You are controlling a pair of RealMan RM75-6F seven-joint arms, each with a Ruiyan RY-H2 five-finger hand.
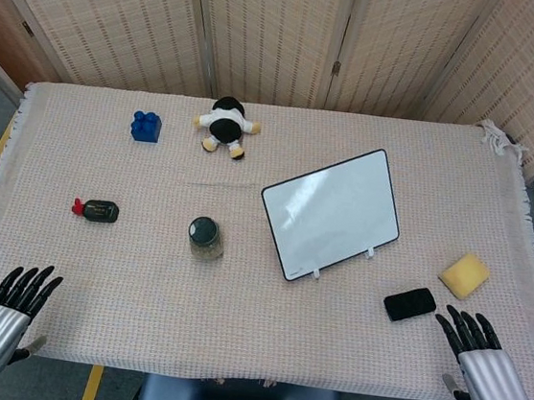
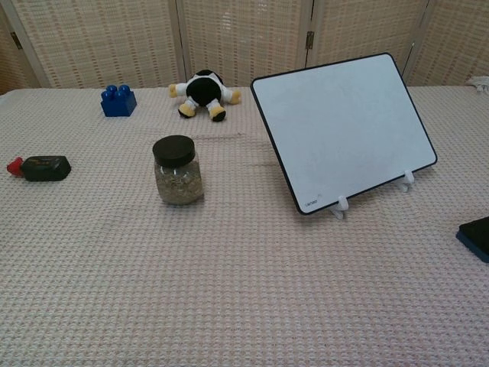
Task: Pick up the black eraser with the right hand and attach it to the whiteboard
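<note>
**Reach for the eraser is just opening**

The right robot hand (image 1: 482,365) is hovering at the near right edge of the counter (image 1: 260,344), fingers spread and grasping nothing. The black eraser (image 1: 409,304) is lying flat on the cloth just ahead of those fingertips and slightly toward the middle, not touching them. It is sitting near the front right foot of the whiteboard (image 1: 333,213), which is standing tilted back on its small white clips, its face blank. In the chest view only a dark corner of the eraser (image 2: 477,237) is showing at the right border, and neither robot hand is showing there.

By my reading this is the approach step: nothing is gripped yet and the attaching is still wholly to do. The next move is calling for the right robot hand to travel forward and inward over the eraser, lower, and close on its long sides; the eraser is looking low and flat, so the fingers will likely need to reach right down to the cloth.

The left robot hand (image 1: 4,325) is hovering released at the near left edge, well apart from everything.

Counting what is lying on the counter: one black eraser, one whiteboard, one yellow sponge (image 1: 464,276), one dark-lidded jar (image 1: 205,237), one blue block (image 1: 145,126), one plush toy (image 1: 225,126), and one small black item with a red tip (image 1: 97,210).
</note>
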